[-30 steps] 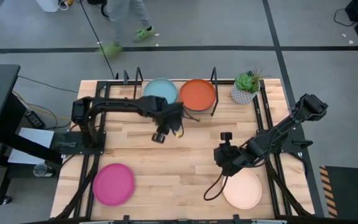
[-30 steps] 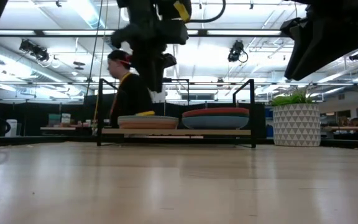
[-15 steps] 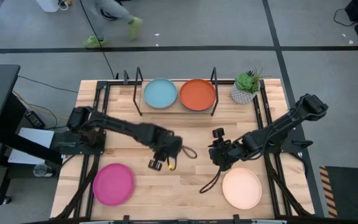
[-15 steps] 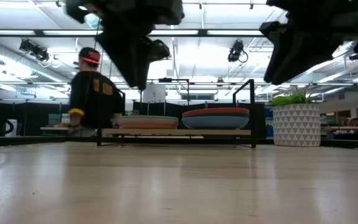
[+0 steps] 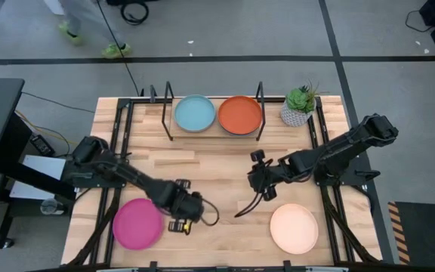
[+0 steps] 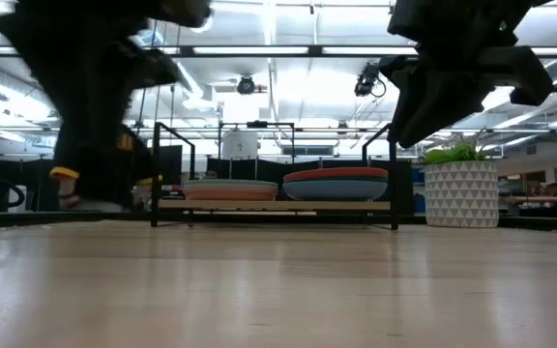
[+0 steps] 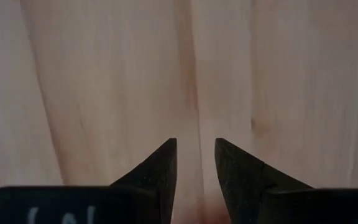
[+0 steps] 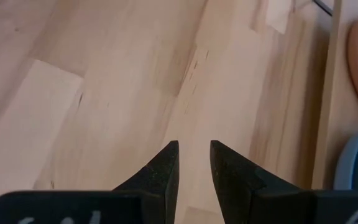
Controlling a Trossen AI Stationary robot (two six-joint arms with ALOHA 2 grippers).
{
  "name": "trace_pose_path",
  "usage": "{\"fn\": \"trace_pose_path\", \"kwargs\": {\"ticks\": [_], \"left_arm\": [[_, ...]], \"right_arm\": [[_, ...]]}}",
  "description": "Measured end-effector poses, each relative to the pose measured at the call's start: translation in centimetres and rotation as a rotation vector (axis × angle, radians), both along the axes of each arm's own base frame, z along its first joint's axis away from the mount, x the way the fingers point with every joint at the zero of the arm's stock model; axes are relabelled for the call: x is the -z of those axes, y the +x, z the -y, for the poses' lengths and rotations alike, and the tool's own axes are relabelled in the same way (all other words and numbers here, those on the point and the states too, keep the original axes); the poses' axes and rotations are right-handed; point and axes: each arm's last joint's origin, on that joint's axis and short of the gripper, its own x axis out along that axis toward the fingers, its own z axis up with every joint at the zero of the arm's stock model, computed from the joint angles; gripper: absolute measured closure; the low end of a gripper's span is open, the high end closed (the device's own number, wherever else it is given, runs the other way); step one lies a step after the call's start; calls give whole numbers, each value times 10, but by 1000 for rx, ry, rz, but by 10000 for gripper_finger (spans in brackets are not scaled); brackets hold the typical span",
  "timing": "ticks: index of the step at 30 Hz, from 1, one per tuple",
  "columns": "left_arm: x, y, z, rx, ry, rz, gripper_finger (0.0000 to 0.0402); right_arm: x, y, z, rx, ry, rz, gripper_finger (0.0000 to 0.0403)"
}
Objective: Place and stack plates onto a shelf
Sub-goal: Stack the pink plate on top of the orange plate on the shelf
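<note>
Wooden table (image 5: 225,170) carries a shelf (image 5: 214,133) stacked with plates. Left gripper (image 5: 178,225), slightly parted and empty, sits just beside the magenta plate (image 5: 137,224); right gripper (image 5: 257,157), likewise, hangs above-left of the salmon plate (image 5: 294,229).

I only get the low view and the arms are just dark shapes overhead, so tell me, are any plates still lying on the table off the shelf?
Observer: Yes, two. A magenta plate lies at the near edge on the left arm's side, and a salmon plate at the near edge on the right arm's side.
Operator: Where are the left jaws?
Observer: Just beside the magenta plate's inner edge, slightly parted, with only bare table between them.
Operator: And the right jaws?
Observer: Above bare wood between the shelf and the salmon plate, slightly parted and holding nothing.
</note>
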Motion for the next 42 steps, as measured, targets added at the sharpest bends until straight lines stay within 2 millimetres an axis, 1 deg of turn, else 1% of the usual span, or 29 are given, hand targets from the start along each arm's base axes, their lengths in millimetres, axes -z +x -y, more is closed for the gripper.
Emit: {"fn": "trace_pose_path", "kwargs": {"ticks": [5,9,12,16,20,24,30,33,37,42], "left_arm": [[1,-26,21,-79,76,-81,296],[1,-46,34,-67,160,-120,316],[3,-61,39,-48,226,-172,329],[18,-76,39,2,279,-226,337],[34,-85,32,32,328,-283,334],[45,-86,19,18,348,-331,314],[56,-82,0,-41,263,-426,261],[61,-79,-5,-14,217,-437,243],[69,-78,-10,49,184,-444,243],[82,-82,-19,82,86,-497,265]], "right_arm": [[0,3,7,-22,17,-3,305],[-1,6,13,-36,25,4,305],[-2,9,18,-53,44,17,305],[-3,11,22,-62,82,27,305],[-3,13,25,-60,99,30,305],[-4,13,27,-55,102,35,305],[-4,14,26,-65,128,39,305],[-4,14,26,-69,144,40,305],[-4,14,25,-72,152,39,305],[-4,14,25,-66,156,40,305]]}}
